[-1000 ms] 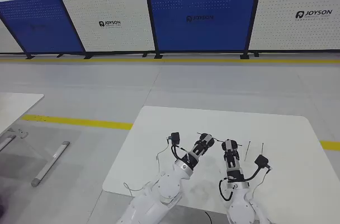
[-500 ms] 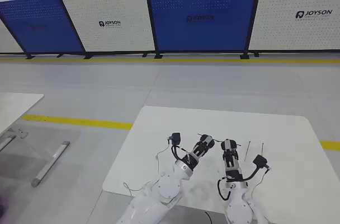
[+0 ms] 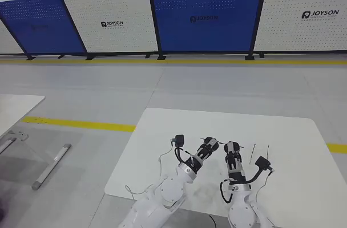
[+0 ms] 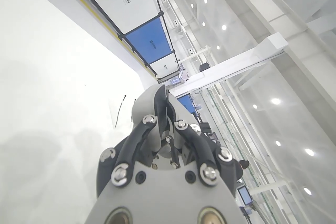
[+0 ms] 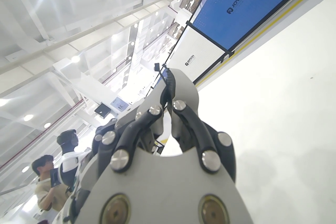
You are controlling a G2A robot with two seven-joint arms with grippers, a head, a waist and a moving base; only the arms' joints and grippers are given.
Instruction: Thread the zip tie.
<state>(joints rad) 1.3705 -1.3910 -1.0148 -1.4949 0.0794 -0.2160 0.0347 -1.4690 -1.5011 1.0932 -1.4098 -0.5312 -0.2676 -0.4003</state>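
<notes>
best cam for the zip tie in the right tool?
Right wrist view: the zip tie pokes out past the shut right tool, head in plain sight. Top view gives a faint dark line beside it. Left wrist view offers loose ties on the table.

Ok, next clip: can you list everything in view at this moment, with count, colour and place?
zip tie: 1, black, clamped in the right gripper, head poking out past the fingertips
spare zip ties: 2, black, lying flat on the table side by side, apart, on the right arm's side
table: 1, white, under both arms
second table: 1, white, at the left edge of the top view
partition panels: several, blue and white, along the far side of the floor
floor lines: yellow, one by the panels, one beside the table
left gripper: 1, grey and black, fingers shut, raised above the table
right gripper: 1, grey and black, shut on the zip tie
</notes>
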